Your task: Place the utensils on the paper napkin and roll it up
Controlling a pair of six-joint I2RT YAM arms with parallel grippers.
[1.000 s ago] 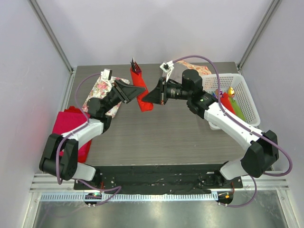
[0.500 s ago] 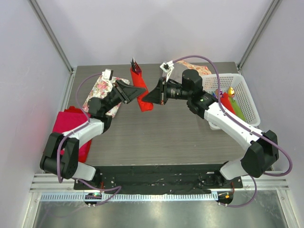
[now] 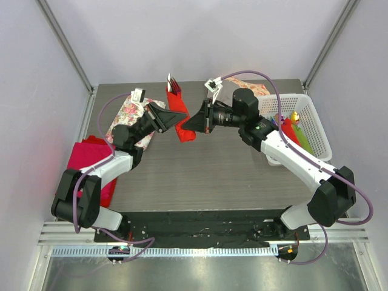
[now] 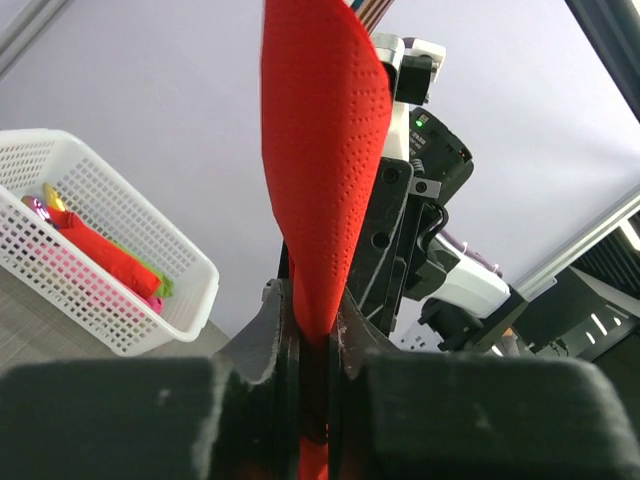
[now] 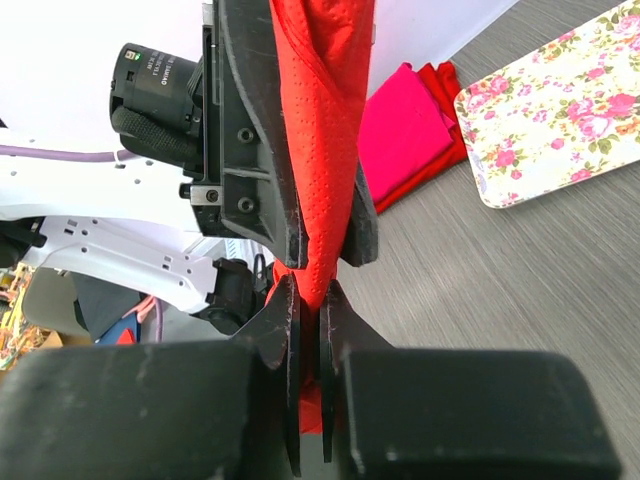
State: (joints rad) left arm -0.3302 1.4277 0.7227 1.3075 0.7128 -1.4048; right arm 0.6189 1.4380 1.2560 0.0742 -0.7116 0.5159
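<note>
Watching both arms hold the rolled paper napkin (image 3: 178, 103) up, upper middle of the overhead shot, left gripper (image 4: 316, 345) and right gripper (image 5: 308, 318) each pinching it from opposite sides. Thin paper, two pulls: I'd bet it tears, or the utensils (image 3: 173, 83) poking out top slide free.

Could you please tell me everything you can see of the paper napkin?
The paper napkin is bright red, thin, dot-embossed paper, folded or rolled into a long narrow bundle. Utensil ends poke from its far end. The left gripper and right gripper both pinch it from opposite sides.
</note>
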